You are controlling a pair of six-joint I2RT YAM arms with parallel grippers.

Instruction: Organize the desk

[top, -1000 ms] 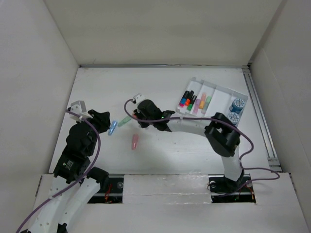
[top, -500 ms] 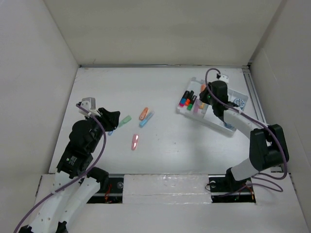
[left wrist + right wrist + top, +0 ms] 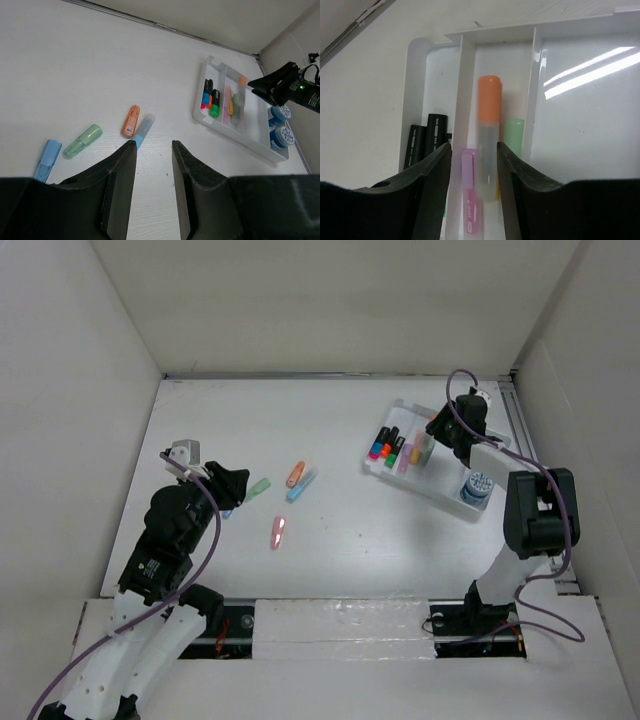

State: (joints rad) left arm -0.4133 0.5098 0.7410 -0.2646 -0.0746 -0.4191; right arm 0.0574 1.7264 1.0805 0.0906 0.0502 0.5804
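Observation:
The desk is a white tabletop. On it lie a green highlighter, an orange one, a light blue one, a pink one and a blue one. My left gripper is open and empty well above the desk, near the green highlighter; its jaws frame bare desk. My right gripper is open over the white compartmented tray. An orange-capped highlighter shows blurred between its jaws, over a middle compartment, not squeezed.
The tray holds black-bodied markers, a pink highlighter and a green one. Blue lidded tubs sit in its right end. White panels wall the desk; a metal rail runs along the right edge.
My right arm swung from the desk's middle to the tray at the back right, uncovering the orange and light blue highlighters. My left gripper shifted slightly right.

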